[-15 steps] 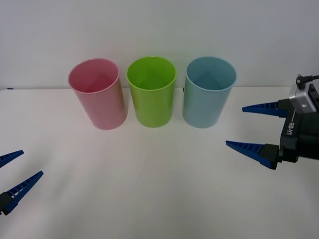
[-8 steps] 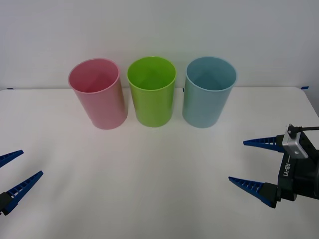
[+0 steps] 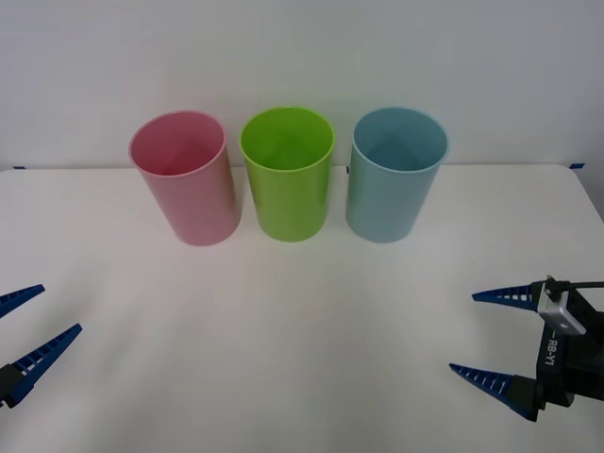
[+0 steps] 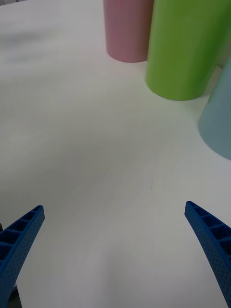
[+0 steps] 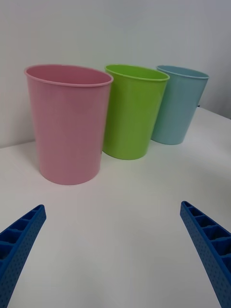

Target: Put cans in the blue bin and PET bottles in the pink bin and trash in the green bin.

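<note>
Three tall bins stand in a row at the back of the white table: the pink bin [image 3: 184,177] [image 5: 67,122] [image 4: 127,29] on the left, the green bin [image 3: 287,173] [image 5: 134,110] [image 4: 187,45] in the middle, the blue bin [image 3: 394,174] [image 5: 179,105] [image 4: 219,120] on the right. My right gripper [image 3: 483,335] [image 4: 115,250] is open and empty low at the table's right front. At the left front edge my left gripper [image 3: 33,316] [image 5: 113,250] is open and empty too. Cans, PET bottles and trash are out of view.
The white table [image 3: 283,321] runs from the bins to the front edge, with a pale wall [image 3: 302,47] right behind the bins. Small blue tape marks sit at the table's far corners [image 3: 577,165].
My right gripper has drawn back from beside the blue bin toward the right front of the table, still open. The left gripper and the bins have not moved.
</note>
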Robot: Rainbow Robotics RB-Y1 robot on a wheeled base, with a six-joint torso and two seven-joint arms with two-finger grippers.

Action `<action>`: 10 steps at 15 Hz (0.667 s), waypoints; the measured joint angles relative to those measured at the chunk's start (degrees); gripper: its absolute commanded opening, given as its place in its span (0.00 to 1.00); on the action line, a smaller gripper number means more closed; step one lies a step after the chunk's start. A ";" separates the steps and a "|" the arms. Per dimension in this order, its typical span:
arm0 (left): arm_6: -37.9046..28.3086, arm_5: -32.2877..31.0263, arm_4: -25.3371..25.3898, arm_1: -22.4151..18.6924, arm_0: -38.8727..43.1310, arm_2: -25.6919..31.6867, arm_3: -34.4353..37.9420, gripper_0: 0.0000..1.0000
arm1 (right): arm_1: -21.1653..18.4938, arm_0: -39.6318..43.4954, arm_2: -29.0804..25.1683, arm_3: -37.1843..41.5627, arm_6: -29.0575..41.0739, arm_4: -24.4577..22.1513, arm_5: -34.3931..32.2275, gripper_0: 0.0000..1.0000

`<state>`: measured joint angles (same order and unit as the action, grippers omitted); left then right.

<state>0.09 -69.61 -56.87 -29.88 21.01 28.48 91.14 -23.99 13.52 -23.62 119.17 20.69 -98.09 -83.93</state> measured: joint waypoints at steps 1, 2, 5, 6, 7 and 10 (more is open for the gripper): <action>0.00 0.00 0.00 0.00 0.00 0.00 0.00 0.96 | -0.10 0.44 -0.26 -0.20 -0.47 -0.04 0.01 1.00; 0.00 0.00 0.00 0.00 0.00 0.00 0.00 0.96 | -0.30 0.78 -0.46 -0.27 -0.95 -0.02 0.04 1.00; 0.00 0.00 0.00 0.00 0.00 0.00 0.00 0.96 | -1.41 1.79 -0.55 -0.33 -1.80 -0.02 0.00 1.00; 0.00 0.00 0.00 0.00 0.00 0.00 0.00 0.96 | -1.69 1.95 -0.58 -0.28 -1.87 -0.03 0.00 1.00; 0.00 0.00 0.00 0.00 0.00 0.00 0.00 0.96 | -1.93 2.02 -0.66 -0.27 -1.88 -0.06 0.00 1.00; 0.00 0.00 0.00 0.00 0.00 0.00 0.00 0.96 | -2.05 2.12 -0.69 -0.27 -1.79 -0.07 0.00 1.00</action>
<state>0.09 -69.61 -56.87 -29.88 21.01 28.48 91.14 -26.04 15.65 -24.31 118.90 18.90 -98.15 -83.93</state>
